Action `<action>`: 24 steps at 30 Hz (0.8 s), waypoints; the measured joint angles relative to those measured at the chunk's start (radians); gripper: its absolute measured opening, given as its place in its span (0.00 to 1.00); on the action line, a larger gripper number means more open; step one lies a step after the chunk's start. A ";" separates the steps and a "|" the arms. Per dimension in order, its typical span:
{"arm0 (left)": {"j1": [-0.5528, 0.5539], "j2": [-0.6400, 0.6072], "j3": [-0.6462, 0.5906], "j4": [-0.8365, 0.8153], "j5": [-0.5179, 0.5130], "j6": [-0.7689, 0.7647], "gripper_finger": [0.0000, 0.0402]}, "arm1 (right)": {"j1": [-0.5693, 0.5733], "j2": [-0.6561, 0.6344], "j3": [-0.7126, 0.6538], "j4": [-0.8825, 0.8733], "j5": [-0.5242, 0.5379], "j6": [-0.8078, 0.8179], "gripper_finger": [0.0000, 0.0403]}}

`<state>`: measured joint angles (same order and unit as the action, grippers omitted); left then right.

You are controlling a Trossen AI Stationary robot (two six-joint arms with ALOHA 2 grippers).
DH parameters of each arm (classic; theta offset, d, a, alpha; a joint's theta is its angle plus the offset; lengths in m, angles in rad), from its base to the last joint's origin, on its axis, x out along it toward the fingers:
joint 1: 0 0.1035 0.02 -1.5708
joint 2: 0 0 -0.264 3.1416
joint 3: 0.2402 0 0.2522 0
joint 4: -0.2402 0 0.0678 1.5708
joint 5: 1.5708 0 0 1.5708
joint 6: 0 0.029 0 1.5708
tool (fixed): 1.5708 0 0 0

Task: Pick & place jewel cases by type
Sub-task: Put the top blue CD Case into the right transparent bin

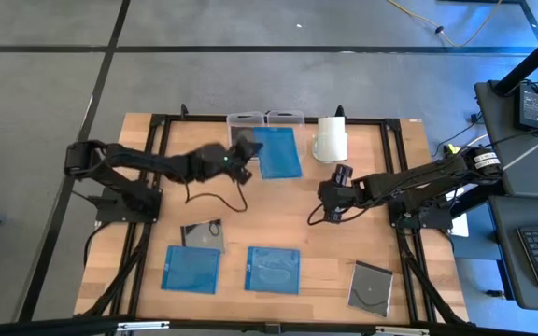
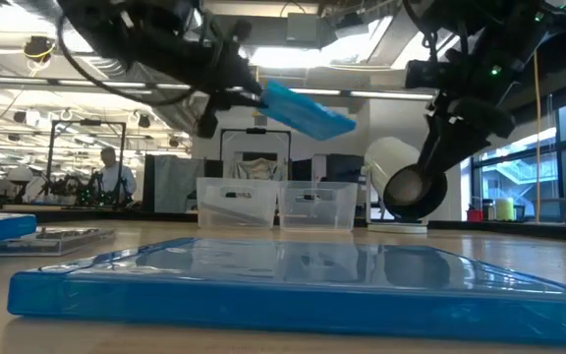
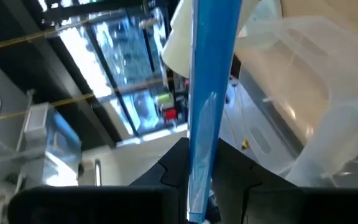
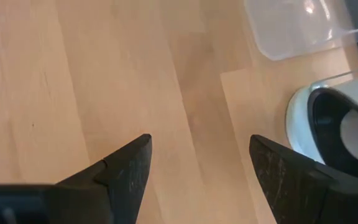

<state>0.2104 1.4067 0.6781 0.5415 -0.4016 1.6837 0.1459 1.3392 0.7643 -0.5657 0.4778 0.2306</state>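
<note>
My left gripper (image 1: 243, 154) clamps a translucent blue square plastic jewel case (image 1: 277, 152) by one edge, tilted downward toward the clear rectangular plastic bins (image 2: 275, 205); right gripper (image 4: 197, 168) hangs spread apart.

The left gripper (image 1: 244, 154) is reaching forward, jaws clamping a blue jewel case (image 1: 277, 152) aloft. The right gripper (image 1: 330, 207) is hovering mid-bench, jaws spread wide.

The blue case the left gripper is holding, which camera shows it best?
The high view: the held blue case shows its full face by the bins. The low view shows it tilted in the air, the left wrist view only its edge, the right wrist view nothing.
</note>
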 joint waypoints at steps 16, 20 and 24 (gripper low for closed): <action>0.292 0.266 0.219 -0.041 0.239 0.112 0.13 | 0.000 0.000 0.000 0.042 0.011 -0.003 0.68; 0.307 0.340 0.250 -0.052 0.227 0.183 0.13 | 0.000 0.000 0.000 0.042 0.011 -0.001 0.68; 0.319 0.377 0.258 -0.044 0.233 0.189 0.13 | 0.000 0.000 0.000 0.043 0.014 -0.003 0.68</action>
<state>0.5296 1.7838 0.9363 0.4976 -0.1688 1.8725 0.1459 1.3392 0.7643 -0.5228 0.4914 0.2280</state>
